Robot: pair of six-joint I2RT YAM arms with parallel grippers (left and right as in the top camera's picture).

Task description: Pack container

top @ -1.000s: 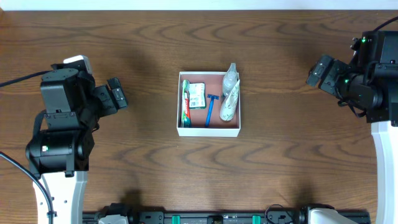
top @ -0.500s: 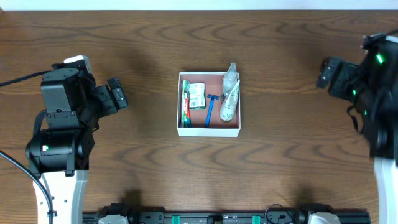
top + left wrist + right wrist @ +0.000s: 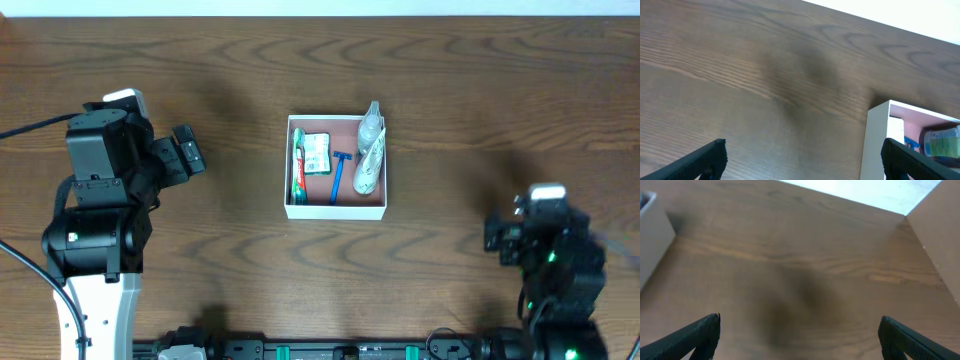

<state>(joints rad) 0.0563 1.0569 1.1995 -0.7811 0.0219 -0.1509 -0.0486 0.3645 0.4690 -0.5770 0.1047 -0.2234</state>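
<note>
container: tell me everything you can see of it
The container is a shallow, square, lidless box with thin white walls and a reddish-brown floor, seemingly card. It sits flat near the middle of the wooden table. Inside lie a toothpaste tube along its left wall, a green-and-white packet, a blue razor, and by the right wall a clear bottle and a white tube. The bottle's cap pokes over the far wall.

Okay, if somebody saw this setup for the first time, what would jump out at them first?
The white-walled container in the middle of the dark wooden table draws the eye. It already holds a toothpaste tube, a blue razor and a clear bottle. The left gripper sits off to the box's left and the right gripper at the lower right of the overhead view, both open and empty.
</note>
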